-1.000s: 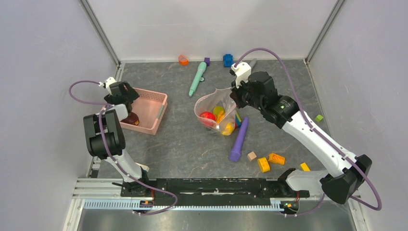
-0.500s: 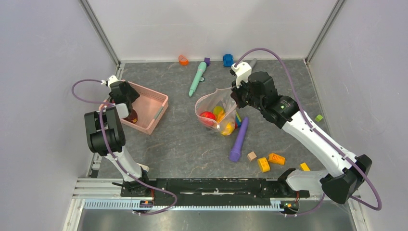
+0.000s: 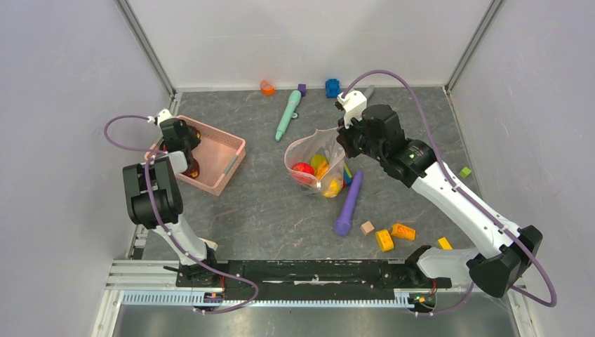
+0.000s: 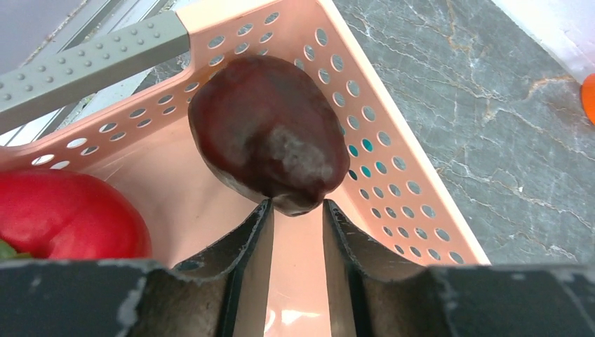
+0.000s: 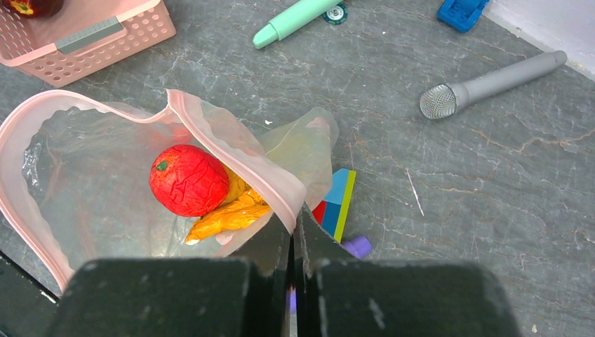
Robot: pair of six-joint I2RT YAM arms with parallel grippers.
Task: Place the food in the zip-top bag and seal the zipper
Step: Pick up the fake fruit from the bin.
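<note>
In the left wrist view a dark maroon fruit [image 4: 270,133] leans against the perforated wall of the pink basket [image 4: 393,161], beside a glossy red piece of food [image 4: 63,210]. My left gripper [image 4: 295,207] pinches the maroon fruit's narrow lower end between both fingertips. The clear zip-top bag [image 3: 309,158] stands open mid-table, with a red fruit [image 5: 188,179] and a yellow piece [image 5: 224,217] inside. My right gripper [image 5: 295,214] is shut on the pink zipper strip [image 5: 231,154] at the bag's mouth, holding that edge up. The slider tab does not show.
A teal marker [image 3: 288,114] lies behind the bag and a purple stick [image 3: 349,203] beside it. Yellow and tan blocks [image 3: 393,235] sit front right, a green block [image 3: 465,171] far right. A grey microphone [image 5: 491,81], a blue block [image 3: 332,87] and an orange piece [image 3: 267,87] line the back wall.
The left jaws have narrowed from wide open onto the maroon fruit, and the pink basket has shifted slightly. The right arm and the bag have stayed still.
</note>
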